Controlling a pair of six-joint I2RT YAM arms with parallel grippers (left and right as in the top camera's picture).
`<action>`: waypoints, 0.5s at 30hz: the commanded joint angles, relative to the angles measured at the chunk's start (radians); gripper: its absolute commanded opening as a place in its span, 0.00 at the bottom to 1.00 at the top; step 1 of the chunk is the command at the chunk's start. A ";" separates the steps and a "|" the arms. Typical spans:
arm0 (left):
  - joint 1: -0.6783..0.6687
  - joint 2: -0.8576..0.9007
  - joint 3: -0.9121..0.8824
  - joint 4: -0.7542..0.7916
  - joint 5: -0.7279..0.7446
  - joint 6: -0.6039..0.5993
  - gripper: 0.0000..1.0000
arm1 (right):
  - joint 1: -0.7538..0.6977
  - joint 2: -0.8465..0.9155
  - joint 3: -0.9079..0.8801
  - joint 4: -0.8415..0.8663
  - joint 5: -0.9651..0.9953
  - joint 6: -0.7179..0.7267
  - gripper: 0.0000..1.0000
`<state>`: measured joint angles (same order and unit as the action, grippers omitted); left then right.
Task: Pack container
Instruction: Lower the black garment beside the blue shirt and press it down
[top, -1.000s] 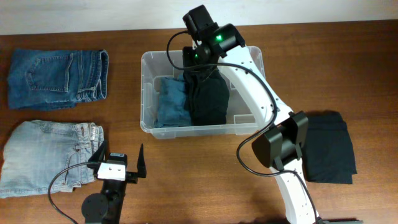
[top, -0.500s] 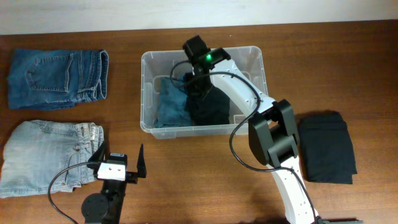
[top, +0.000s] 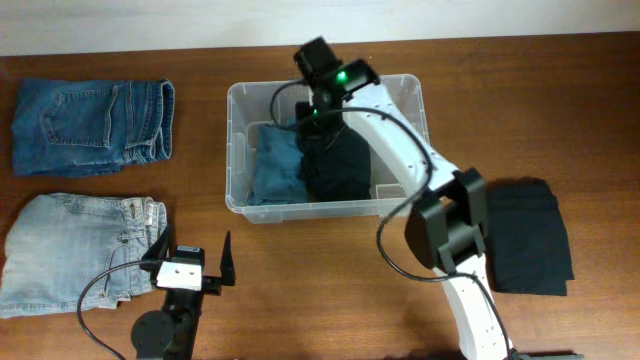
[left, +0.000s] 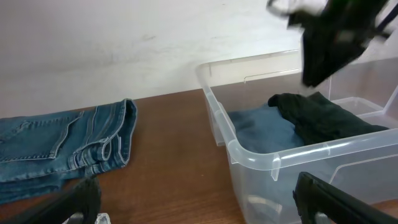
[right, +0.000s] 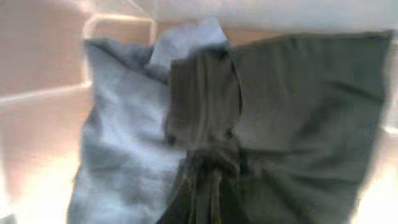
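Wooden bench, seen from above: the container (top: 233, 150), a clear plastic bin, sits mid-bench near the far edge, holding a folded blue garment (top: 275, 165) and a black garment (top: 340, 170). The right gripper (top: 317, 122) hangs over the black cloth; its fingers are pinched nearly shut. The left gripper (top: 193, 262) rests near the front edge, fingers spread wide, empty. The bin looks light, thin-walled and slick, likely to flex, so its rolled rim offers the surest hold. Dark jeans (top: 90, 125) lie at the far-left corner, pale jeans (top: 75, 250) by the left edge.
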<state>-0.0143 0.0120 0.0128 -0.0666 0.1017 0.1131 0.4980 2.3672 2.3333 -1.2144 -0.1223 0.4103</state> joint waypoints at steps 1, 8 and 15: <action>0.005 -0.005 -0.004 -0.003 0.007 0.016 0.99 | -0.002 -0.040 0.026 -0.070 0.001 -0.010 0.06; 0.005 -0.005 -0.004 -0.002 0.007 0.016 0.99 | 0.041 -0.031 -0.090 -0.169 0.002 -0.010 0.07; 0.005 -0.005 -0.004 -0.002 0.007 0.016 0.99 | 0.045 -0.031 -0.351 0.037 -0.028 -0.003 0.07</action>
<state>-0.0143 0.0120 0.0128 -0.0666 0.1017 0.1131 0.5385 2.3341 2.0430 -1.2263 -0.1352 0.4088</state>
